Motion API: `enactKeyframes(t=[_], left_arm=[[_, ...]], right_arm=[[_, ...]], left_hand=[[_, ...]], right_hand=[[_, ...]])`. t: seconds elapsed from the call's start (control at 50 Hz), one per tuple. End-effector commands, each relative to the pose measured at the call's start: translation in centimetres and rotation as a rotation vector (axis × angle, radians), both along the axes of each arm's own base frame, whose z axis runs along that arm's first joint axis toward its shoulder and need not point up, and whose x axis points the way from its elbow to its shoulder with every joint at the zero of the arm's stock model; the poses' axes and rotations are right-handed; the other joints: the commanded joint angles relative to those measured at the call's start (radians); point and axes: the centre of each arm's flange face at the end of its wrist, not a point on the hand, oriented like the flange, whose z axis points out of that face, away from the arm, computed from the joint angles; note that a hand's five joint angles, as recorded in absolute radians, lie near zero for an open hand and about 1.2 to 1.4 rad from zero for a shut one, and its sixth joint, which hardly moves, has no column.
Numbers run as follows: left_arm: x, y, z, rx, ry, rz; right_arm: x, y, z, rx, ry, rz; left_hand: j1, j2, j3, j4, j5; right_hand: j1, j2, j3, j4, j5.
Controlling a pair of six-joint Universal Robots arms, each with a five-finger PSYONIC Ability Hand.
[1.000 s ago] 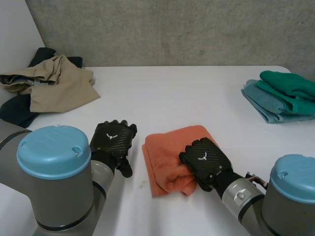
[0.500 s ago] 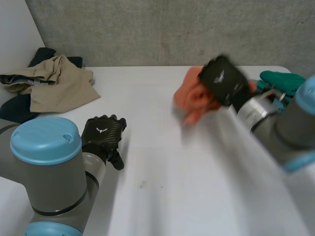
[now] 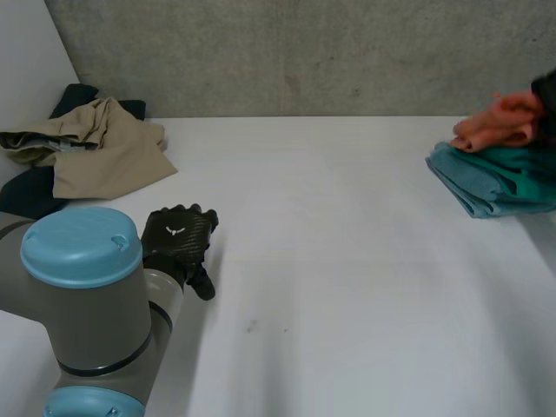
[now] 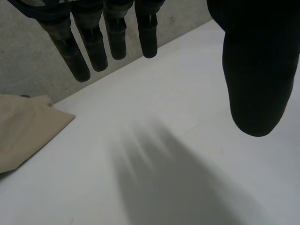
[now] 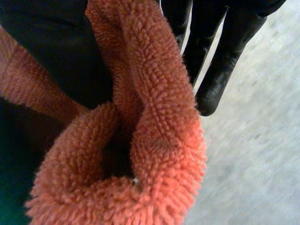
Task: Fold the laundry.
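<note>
Above two stacked towels (image 3: 491, 178) at the right edge of the desk (image 3: 347, 226), the right hand (image 5: 220, 51) grips one orange towel (image 5: 159, 140); the left hand (image 3: 178, 239) shows straight fingers (image 4: 77, 56), holding nothing.

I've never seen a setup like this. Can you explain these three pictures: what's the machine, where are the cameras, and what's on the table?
A robot with two arms, each ending in a black hand, stands at a white table. The wide picture looks down from between the arms; the other two come from a camera on each wrist. The left hand is open above the table, fingers straight. The right hand pinches an orange towel at a folded blue-green stack on the table's right. Unfolded beige and dark clothes lie heaped at the far left.
</note>
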Motion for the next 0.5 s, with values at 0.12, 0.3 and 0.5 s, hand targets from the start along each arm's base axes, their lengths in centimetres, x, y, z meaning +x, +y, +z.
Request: enactKeyframes(t=[0.12, 0.3, 0.5], left_arm=[[0.0, 0.0, 0.0, -0.002, 0.001, -0.001], [0.0, 0.1, -0.1, 0.0, 0.0, -0.001], [0.0, 0.1, -0.1, 0.0, -0.002, -0.001]], right_arm=[[-3.6, 0.7, -4.3, 0.127, 0.002, 0.067], [-4.3, 0.8, -4.2, 0.146, -0.027, 0.15], [-5.2, 1.6, -4.1, 0.18, -0.031, 0.194]], left_hand=[[-0.033, -0.006, -0.022, -0.006, 0.003], [-0.033, -0.006, -0.022, -0.006, 0.003], [-0.033, -0.006, -0.022, -0.006, 0.003]], right_hand=[[0.518, 0.245, 0.225, 0.204, 0.312], [0.518, 0.245, 0.225, 0.204, 0.312], [0.301, 0.028, 0.008, -0.013, 0.095]])
